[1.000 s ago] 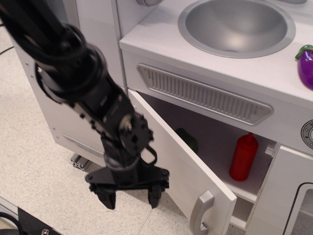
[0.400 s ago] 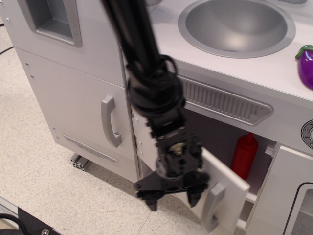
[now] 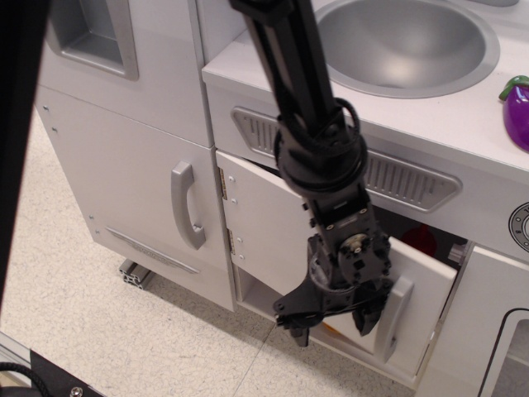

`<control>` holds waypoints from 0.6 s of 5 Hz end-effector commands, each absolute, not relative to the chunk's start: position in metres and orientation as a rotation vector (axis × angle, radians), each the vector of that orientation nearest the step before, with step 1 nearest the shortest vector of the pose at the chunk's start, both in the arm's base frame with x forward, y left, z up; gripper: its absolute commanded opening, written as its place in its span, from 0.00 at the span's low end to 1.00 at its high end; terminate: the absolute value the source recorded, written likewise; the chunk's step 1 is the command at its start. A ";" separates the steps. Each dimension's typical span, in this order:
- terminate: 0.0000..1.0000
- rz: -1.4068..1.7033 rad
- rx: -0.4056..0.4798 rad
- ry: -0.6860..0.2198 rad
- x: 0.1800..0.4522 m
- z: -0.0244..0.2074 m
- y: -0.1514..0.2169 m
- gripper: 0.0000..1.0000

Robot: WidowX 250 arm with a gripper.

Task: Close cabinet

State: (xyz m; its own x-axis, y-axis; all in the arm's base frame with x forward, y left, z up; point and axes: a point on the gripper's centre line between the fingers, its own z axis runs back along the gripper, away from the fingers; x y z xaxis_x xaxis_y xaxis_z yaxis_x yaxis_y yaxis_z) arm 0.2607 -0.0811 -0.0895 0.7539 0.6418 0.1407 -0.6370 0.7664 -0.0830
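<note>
The cabinet is the white cupboard under the sink. Its flat white door (image 3: 264, 219) hangs on two metal hinges (image 3: 228, 187) at its left edge. The door stands only slightly ajar, with a narrow dark gap along its top and right side. Its vertical grey handle (image 3: 392, 318) is near the door's right edge. My black gripper (image 3: 331, 324) points down in front of the door's lower right part, just left of the handle. Its fingers (image 3: 297, 329) are spread and hold nothing. I cannot tell whether it touches the door. The arm hides the door's middle.
A red bottle (image 3: 426, 240) shows through the gap inside the cupboard. A larger white door with a grey handle (image 3: 188, 205) is at the left. A windowed door (image 3: 496, 339) is at the right. Above are a grey sink (image 3: 405, 41), a vent grille (image 3: 405, 178) and a purple eggplant (image 3: 519, 103).
The arm has swung from the left to the right across the cupboard. The door has gone from wide open to nearly shut. The gripper stayed open.
</note>
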 end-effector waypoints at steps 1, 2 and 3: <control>0.00 0.750 -0.070 -0.225 0.306 -0.074 -0.094 1.00; 0.00 0.746 -0.080 -0.212 0.307 -0.072 -0.096 1.00; 0.00 0.678 -0.076 -0.164 0.267 -0.060 -0.082 1.00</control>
State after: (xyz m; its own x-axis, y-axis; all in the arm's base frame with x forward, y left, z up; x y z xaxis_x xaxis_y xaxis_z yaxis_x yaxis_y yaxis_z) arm 0.2500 -0.0780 -0.0827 0.7765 0.6240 0.0880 -0.6204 0.7815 -0.0668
